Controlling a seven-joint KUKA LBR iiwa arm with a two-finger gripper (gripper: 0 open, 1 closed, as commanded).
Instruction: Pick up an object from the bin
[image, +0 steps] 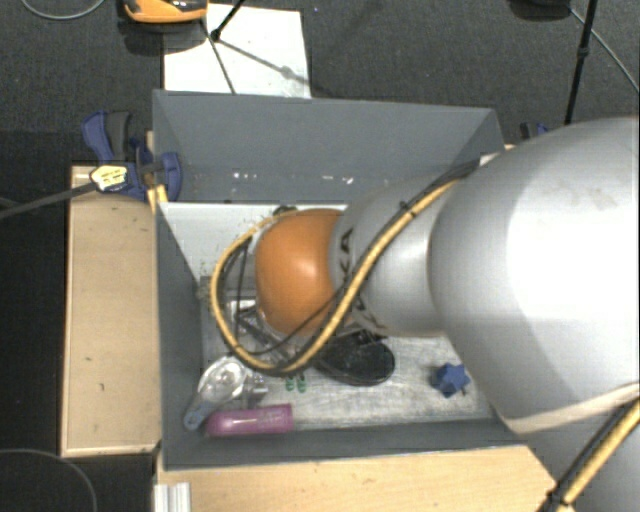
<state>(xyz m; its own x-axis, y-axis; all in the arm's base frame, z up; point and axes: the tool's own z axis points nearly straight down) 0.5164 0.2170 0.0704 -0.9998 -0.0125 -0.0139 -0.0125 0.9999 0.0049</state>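
Observation:
Part of my gripper's (243, 318) grey metal body shows at the left of the bin floor, under the orange cover and inside the loop of cables. Just below it lies a clear, shiny thing (222, 380) with a blue handle running down to the left. A purple tube-shaped thing (250, 420) lies flat along the front wall, below that. Two tiny green pieces (294, 382) sit beside the cables. A black round disc (356, 362) lies to the right of them, partly under the arm.
A small blue block (451, 380) lies at the front right of the bin floor. The big silver arm covers the bin's right half and middle. The bin's left wall stands close to the cables.

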